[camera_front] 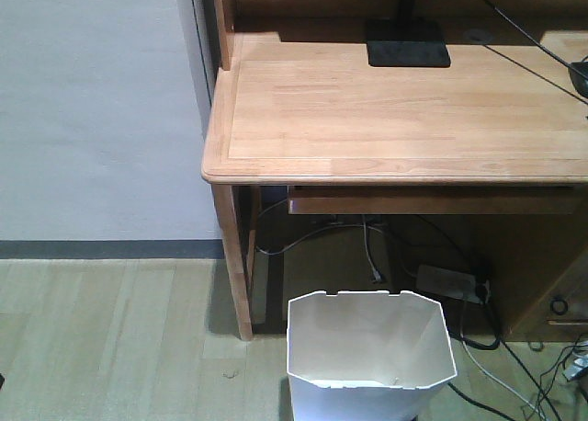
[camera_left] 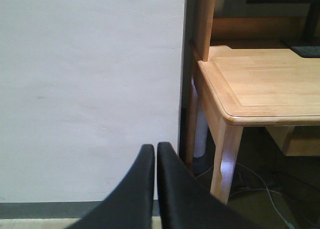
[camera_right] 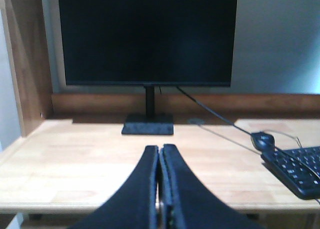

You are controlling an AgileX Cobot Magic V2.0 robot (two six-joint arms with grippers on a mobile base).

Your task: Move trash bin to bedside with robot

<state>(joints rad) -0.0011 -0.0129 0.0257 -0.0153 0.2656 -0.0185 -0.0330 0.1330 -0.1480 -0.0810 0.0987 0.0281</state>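
Trash bin: the trash bin [camera_front: 367,343] stands upright on the floor [camera_front: 110,338], just in front of the table [camera_front: 395,108], beside its left front leg and below its front edge. As far as the view shows, nothing is inside.
Bedside: no bed shows in any view, so I cannot tell where it lies from the table.
Left claw: the left claw [camera_left: 155,148] has its fingers pressed together on nothing. It hangs in the air to the left of the table's corner, facing the wall [camera_left: 90,89].
Right claw: the right claw [camera_right: 159,150] is also pressed together and empty. It hangs in the air short of the table's front edge, pointing at the monitor [camera_right: 145,36].
Handling: the bin is probably light, thin-walled plastic. It looks smooth enough to slip, and being tall and tapered it could tip easily. Its flat panels likely flex.
Hold: pinch the rim with one finger inside and one outside, near a cut corner where the fold should stiffen the wall.
Risk: cables [camera_front: 478,347] trail under the table close to the bin's right side and could snag it.
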